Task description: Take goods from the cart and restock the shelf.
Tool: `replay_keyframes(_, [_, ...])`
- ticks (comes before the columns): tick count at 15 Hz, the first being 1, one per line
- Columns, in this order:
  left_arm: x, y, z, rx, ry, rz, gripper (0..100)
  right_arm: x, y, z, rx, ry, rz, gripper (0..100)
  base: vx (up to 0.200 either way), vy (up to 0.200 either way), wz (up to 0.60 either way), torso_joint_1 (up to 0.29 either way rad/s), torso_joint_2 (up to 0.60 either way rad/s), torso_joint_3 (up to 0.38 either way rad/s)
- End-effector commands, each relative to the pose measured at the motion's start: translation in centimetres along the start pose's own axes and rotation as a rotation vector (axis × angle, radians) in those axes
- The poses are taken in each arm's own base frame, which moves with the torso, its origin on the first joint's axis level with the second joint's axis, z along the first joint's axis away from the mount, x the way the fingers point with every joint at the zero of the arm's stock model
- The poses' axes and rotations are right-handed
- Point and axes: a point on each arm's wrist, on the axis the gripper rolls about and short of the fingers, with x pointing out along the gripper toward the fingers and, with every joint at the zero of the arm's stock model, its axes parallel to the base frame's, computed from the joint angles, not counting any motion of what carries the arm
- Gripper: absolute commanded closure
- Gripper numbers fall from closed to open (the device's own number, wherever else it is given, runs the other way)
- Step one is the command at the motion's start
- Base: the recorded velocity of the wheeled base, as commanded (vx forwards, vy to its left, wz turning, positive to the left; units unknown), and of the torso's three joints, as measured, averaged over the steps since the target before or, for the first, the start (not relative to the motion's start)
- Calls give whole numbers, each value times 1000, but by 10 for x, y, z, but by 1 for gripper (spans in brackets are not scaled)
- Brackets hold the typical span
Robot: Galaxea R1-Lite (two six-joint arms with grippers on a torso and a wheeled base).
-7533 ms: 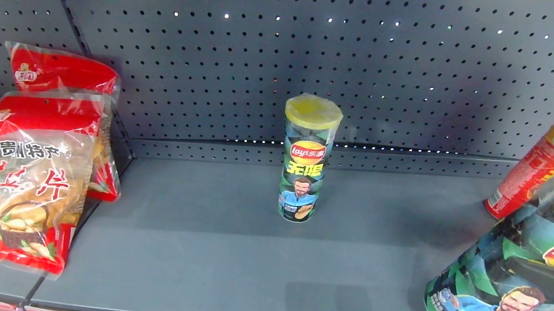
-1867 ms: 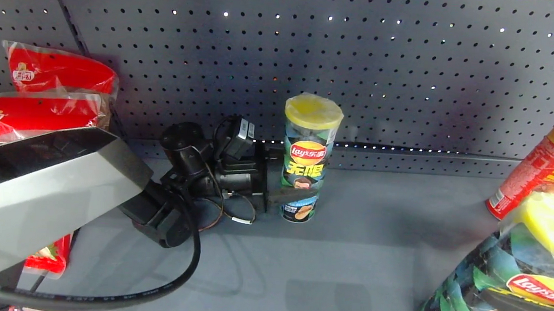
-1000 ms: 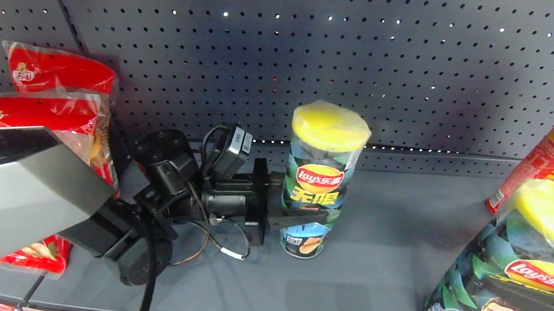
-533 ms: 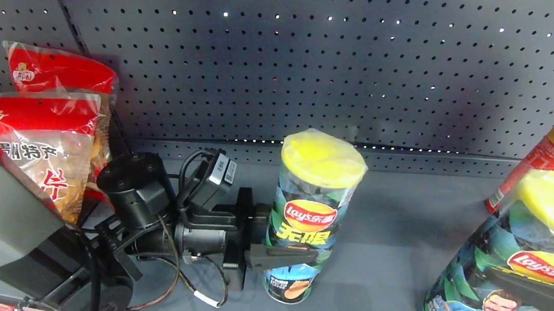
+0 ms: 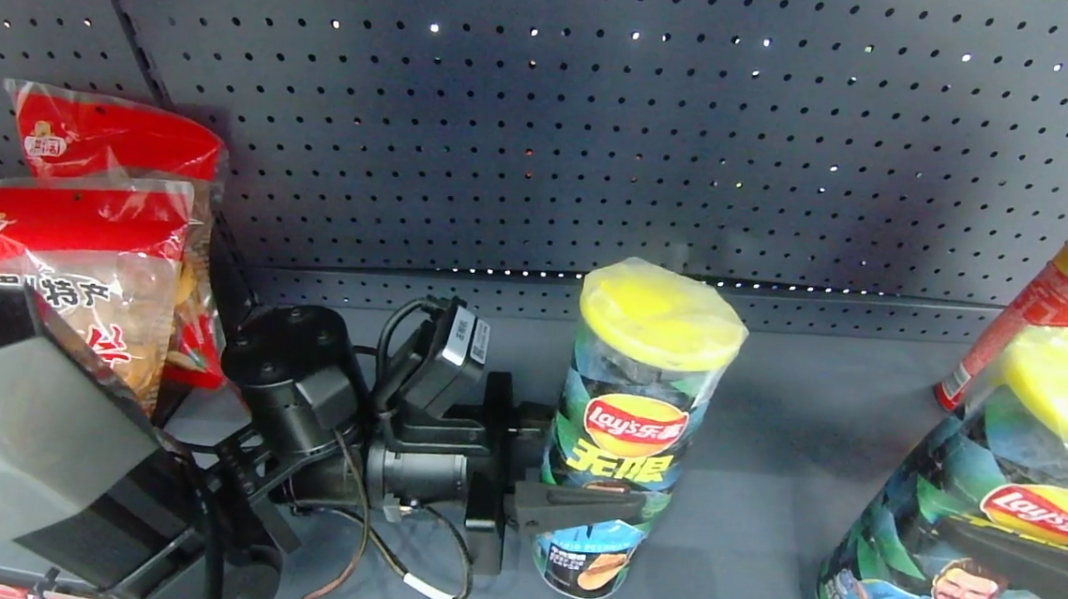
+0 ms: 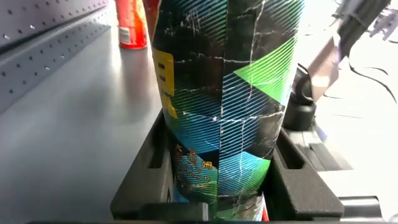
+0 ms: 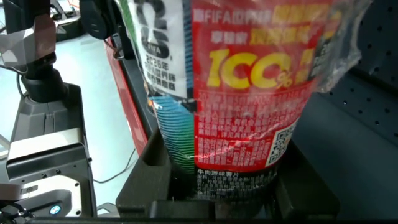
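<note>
Can gripped by left fingers, second can by right fingers, open shelf between.

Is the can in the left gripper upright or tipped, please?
Upright, leaning slightly: the can has its yellow lid on top, left gripper clamped low.

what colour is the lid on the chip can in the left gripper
Yellow lid, on the can in the left gripper; clearest in the head view.
</note>
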Motion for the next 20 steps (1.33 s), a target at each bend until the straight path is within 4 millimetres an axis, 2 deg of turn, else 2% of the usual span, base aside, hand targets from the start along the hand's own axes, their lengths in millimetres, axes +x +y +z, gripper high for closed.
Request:
replay_keyframes(1, [4, 4, -3, 1, -2, -2, 100, 0, 0, 0, -2, -1, 0, 100, 0, 0, 0, 0, 0, 0])
replay_keyframes(4, [16, 4, -14, -18, 7, 42, 100, 0, 0, 0, 0, 1, 1, 100, 0, 0, 0, 0, 0, 0])
replay_keyframes(7, [21, -4, -15, -25, 10, 19, 100, 0, 0, 0, 0, 1, 1, 100, 0, 0, 0, 0, 0, 0])
replay_keyframes(16, [6, -23, -14, -60, 39, 21, 100, -1, 1, 1, -7, -4, 0, 100, 0, 0, 0, 0, 0, 0])
replay_keyframes(17, [5, -23, -14, -60, 39, 22, 0, -1, 1, 1, -6, -3, 0, 100, 0, 0, 0, 0, 0, 0])
replay_keyframes(20, [5, -22, -14, -58, 39, 29, 0, -1, 2, 1, -7, -4, 0, 100, 0, 0, 0, 0, 0, 0])
